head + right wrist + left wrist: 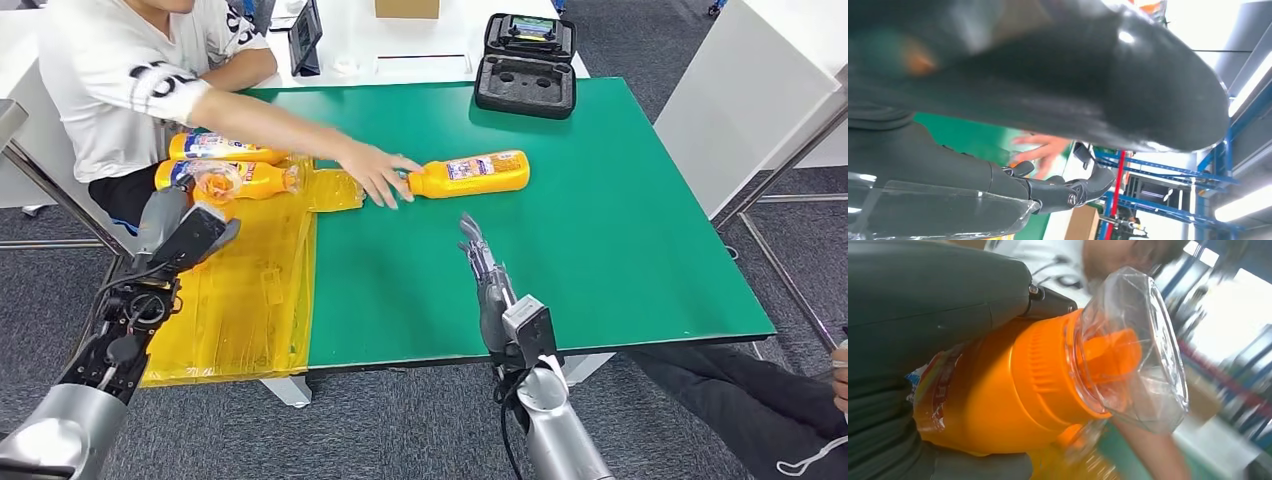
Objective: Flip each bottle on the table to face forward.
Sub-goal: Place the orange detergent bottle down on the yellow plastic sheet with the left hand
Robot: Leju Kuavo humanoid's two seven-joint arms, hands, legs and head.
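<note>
The left hand [185, 225] grips an orange bottle [1013, 390] with a clear cap. Ahead of the empty, straight-fingered right hand [478, 255], a second labelled orange bottle [470, 174] lies on its side under a person's hand [378, 172].

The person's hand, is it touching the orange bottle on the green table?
Touching. In the head view the person's hand covers the cap end of the orange bottle lying on the green table.

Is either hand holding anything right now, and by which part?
The left hand grips an orange plastic bottle around its body, just below the clear cap. The right hand holds nothing, fingers extended over the green table.
</note>
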